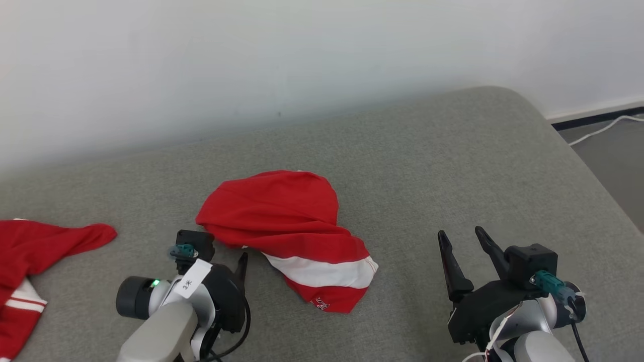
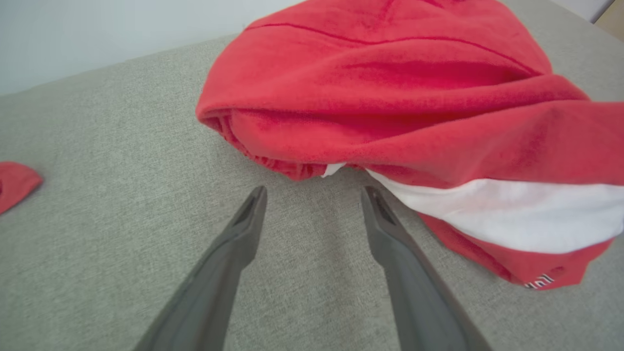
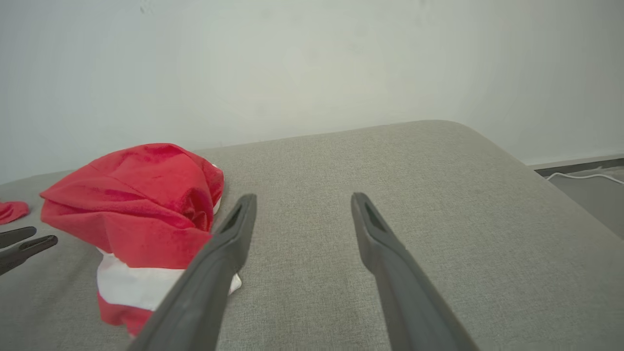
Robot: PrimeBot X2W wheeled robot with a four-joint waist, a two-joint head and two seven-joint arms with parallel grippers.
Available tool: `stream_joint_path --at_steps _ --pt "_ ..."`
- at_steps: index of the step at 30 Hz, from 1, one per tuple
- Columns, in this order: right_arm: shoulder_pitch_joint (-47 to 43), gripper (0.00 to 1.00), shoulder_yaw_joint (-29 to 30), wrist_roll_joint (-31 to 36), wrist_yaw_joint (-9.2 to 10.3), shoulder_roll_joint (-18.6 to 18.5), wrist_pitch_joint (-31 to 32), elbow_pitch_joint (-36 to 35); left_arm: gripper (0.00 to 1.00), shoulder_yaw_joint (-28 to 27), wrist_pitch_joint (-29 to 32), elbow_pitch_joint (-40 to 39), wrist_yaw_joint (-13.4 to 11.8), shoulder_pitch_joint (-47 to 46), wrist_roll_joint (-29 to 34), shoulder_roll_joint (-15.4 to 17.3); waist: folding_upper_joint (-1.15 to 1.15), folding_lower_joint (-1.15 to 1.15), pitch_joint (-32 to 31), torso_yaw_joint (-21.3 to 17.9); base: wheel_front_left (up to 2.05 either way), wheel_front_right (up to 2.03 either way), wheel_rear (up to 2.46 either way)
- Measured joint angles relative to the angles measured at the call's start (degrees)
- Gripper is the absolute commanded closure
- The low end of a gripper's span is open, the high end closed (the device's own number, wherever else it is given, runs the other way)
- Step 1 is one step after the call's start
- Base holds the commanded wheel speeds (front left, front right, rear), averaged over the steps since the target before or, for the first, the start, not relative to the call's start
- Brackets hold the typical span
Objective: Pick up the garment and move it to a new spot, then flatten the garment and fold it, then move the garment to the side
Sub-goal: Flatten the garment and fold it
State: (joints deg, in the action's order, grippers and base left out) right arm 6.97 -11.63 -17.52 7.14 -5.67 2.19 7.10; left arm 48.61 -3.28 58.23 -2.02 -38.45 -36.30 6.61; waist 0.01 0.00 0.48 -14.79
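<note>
**Red garment heaped mid-cushion, both my grippers empty**

The garment (image 1: 287, 226) lies crumpled in a loose mound near the middle of the grey cushion (image 1: 427, 166). It is red with a broad white band (image 1: 322, 271) across its near end. Below the band there is small printing at the red hem, too small for me to read. The far part is bunched high and folded over itself, and the banded end trails flat toward me and to my right.

My left gripper (image 2: 312, 194) sits just beside the garment's near edge. In my left wrist view its fingers are spread, with bare cushion between the tips, which are close to the cloth but not touching it. From the head view I see only one of its fingers (image 1: 243, 264), so I judge its state from the wrist camera.

My right gripper (image 1: 459, 232) is well apart from the garment on the right side of the cushion, its fingers also parted over bare fabric and holding nothing.

A second red piece of clothing (image 1: 30, 251) with thin white stripes lies at the cushion's left edge. Behind the cushion stands a pale wall (image 1: 251, 60). At the far right a white cable (image 1: 598, 128) runs across the floor (image 1: 614, 161).
</note>
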Motion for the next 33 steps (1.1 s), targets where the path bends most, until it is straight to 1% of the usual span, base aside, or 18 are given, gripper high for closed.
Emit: stream_joint_path --at_steps 8,16,17,18,19,20,21,24,27,29,33 --pt "0.7 0.00 0.5 0.0 0.00 0.0 0.3 -0.8 0.00 -0.8 2.2 2.0 -0.1 -2.7 -0.2 0.3 0.00 0.01 3.5 -3.5 0.00 0.00 0.00" --pt "2.8 0.00 0.5 0.0 0.00 0.5 0.3 -0.9 0.00 -2.3 2.6 3.5 0.1 -5.7 -1.1 0.6 0.00 0.01 6.9 -5.4 0.00 0.00 0.00" --pt "3.0 0.00 0.5 0.0 0.00 0.5 0.3 -0.8 0.02 -2.4 2.6 3.7 0.3 -5.7 -1.1 0.7 0.00 0.01 7.2 -5.5 0.00 0.00 0.00" --pt "3.0 0.00 0.5 0.0 0.00 0.5 0.3 -0.7 0.52 -2.5 2.6 3.9 0.6 -5.7 -1.1 0.7 0.00 0.01 7.4 -5.6 0.00 0.00 0.00" --pt "3.0 0.00 0.5 0.0 0.00 0.5 0.3 -0.5 0.73 -2.7 2.6 3.9 0.6 -5.8 -1.4 0.6 0.00 0.01 7.5 -5.7 0.00 0.00 0.00" --pt "3.0 0.00 0.5 0.0 0.00 0.6 0.2 -0.2 1.00 -3.1 2.6 3.9 1.1 -5.8 -1.8 0.6 0.00 0.01 7.6 -5.7 0.00 0.00 0.00" --pt "3.0 0.00 0.6 0.0 0.00 0.6 0.2 -0.1 1.00 -3.5 2.5 3.9 1.1 -5.8 -2.2 0.5 0.00 0.01 7.7 -5.7 0.00 0.00 0.00" --pt "3.0 0.00 1.1 0.0 0.00 0.7 -0.2 0.2 1.00 -4.3 2.2 3.8 2.3 -5.8 -3.9 0.1 0.00 0.01 7.6 -5.4 0.00 0.00 0.00" --pt "3.0 0.00 1.6 0.0 0.00 0.7 -0.3 0.5 1.00 -4.7 1.6 3.3 3.9 -5.8 -4.2 -0.2 0.00 0.01 7.3 -4.8 0.00 0.00 0.00" --pt "3.0 0.00 1.8 0.0 0.00 0.7 -0.7 0.7 1.00 -4.4 1.2 2.5 5.2 -5.7 -4.2 -0.1 0.00 0.01 7.0 -4.3 0.00 0.00 0.00" --pt "2.8 0.00 2.2 0.0 0.00 0.7 -0.8 1.5 1.00 -3.4 1.1 1.3 6.7 -5.2 -4.2 0.0 0.00 0.00 6.1 -3.2 0.00 0.00 0.00"
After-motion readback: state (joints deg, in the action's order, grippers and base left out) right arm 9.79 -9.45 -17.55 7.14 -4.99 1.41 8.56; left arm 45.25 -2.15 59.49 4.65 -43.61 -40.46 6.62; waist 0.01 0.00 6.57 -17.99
